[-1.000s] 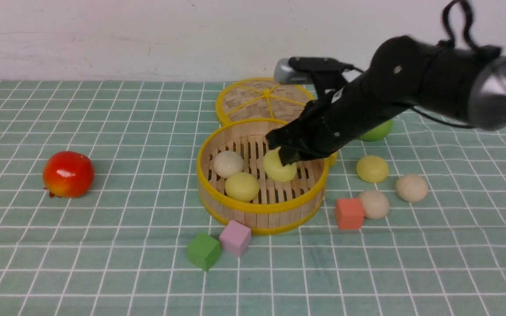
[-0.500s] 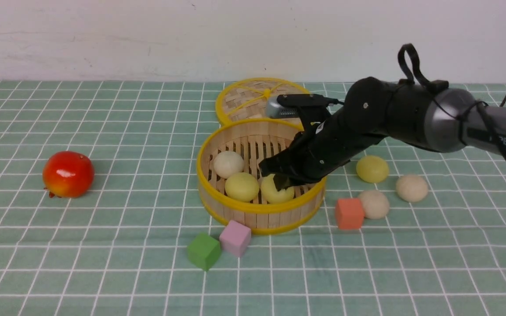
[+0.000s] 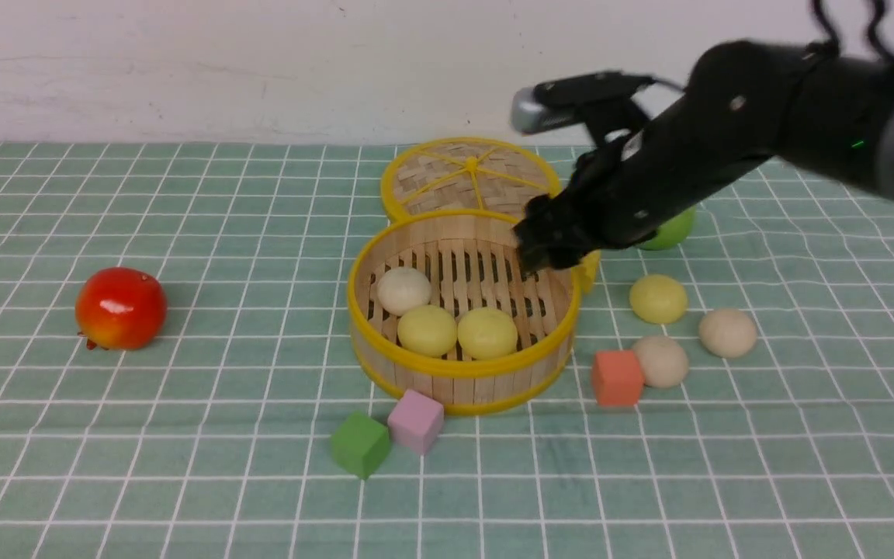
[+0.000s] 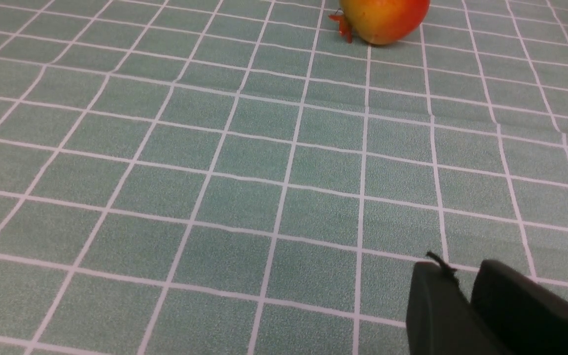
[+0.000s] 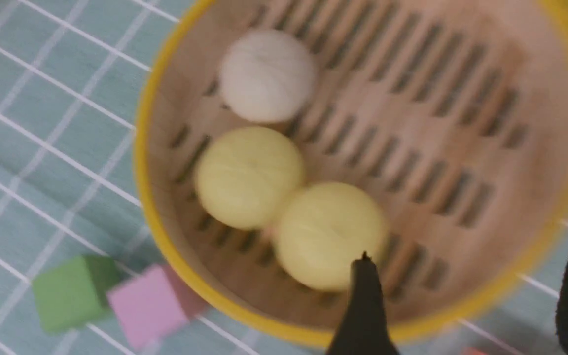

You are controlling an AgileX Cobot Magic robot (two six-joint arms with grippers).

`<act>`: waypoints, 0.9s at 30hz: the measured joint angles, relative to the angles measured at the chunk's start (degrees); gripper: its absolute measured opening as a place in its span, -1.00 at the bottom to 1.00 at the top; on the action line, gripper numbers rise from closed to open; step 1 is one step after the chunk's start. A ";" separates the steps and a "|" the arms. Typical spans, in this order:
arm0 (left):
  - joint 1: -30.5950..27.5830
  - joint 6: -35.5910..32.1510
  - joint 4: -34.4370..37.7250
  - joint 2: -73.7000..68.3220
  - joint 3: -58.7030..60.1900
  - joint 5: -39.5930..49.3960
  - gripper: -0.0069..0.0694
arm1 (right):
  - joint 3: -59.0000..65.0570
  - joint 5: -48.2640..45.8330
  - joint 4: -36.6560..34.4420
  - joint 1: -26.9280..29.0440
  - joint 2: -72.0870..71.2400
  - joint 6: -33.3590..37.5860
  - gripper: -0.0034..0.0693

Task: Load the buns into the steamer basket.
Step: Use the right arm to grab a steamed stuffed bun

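Three buns (image 3: 487,334) sit inside the basket (image 3: 464,388), two yellow, one pale! Right fingers (image 5: 466,301) spread wide and empty, up over the basket's right side. Three more buns (image 3: 658,299) wait outside to its right, one touching the orange cube (image 3: 618,378). Left fingers (image 4: 461,301): can't tell if they're closed.

Before you is a tabletop (image 3: 206,473) in green cloth with white grid lines. Relative to the round bamboo steamer basket (image 3: 466,388), your glossy red fruit (image 3: 121,308) lies left, green and pink cubes (image 3: 389,433) in front, an orange cube (image 3: 618,378), one yellow and two beige domed buns (image 3: 693,330) right, a green apple (image 3: 668,230) behind right.
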State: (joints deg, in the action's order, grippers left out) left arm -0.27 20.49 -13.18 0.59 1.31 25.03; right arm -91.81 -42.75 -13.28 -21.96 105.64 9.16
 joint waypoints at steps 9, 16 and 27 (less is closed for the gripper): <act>0.00 0.00 0.00 0.00 0.00 0.00 -0.52 | 0.05 -7.63 4.62 12.08 -2.08 -5.52 0.33; 0.00 0.00 0.00 0.00 0.00 0.00 -0.50 | 0.11 -7.19 4.35 17.76 2.23 -6.18 0.05; 0.00 0.00 0.00 0.00 0.00 0.00 -0.48 | 0.11 -2.66 3.43 18.42 10.96 -7.14 -0.06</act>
State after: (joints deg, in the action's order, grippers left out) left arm -0.27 20.49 -13.18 0.59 1.31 25.03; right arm -91.70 -45.41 -9.86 -3.54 116.60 2.02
